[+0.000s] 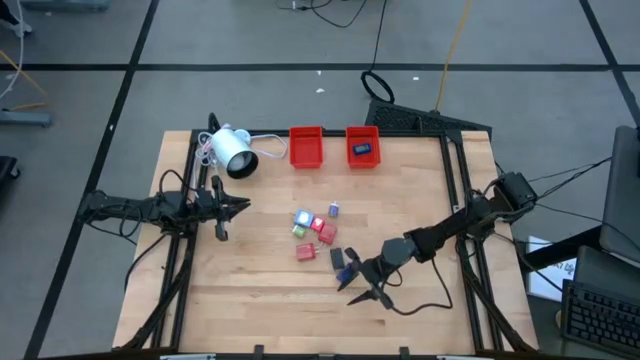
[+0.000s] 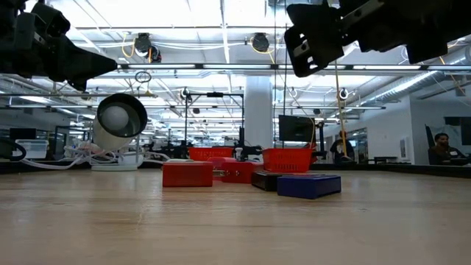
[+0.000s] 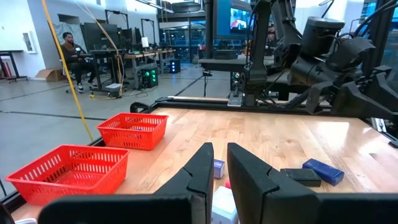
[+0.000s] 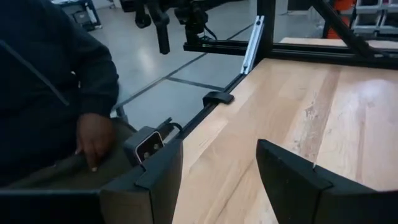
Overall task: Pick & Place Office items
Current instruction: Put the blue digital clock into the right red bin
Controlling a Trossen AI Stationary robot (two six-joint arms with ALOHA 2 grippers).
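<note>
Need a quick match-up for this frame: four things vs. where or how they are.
1. left claw
2. right claw
3. right-hand red tray
4. white lamp-like device

a. open, empty, above the table near the front edge
b. holds a dark blue piece
c. shut, empty, at the table's left side
d. lying at the back left

Pairs: 1-c, 2-a, 3-b, 4-d

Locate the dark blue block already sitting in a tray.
In the high view, the dark blue block lies inside the right red tray at the table's far edge, beside the other red tray, far from the cluster of blocks mid-table.
</note>
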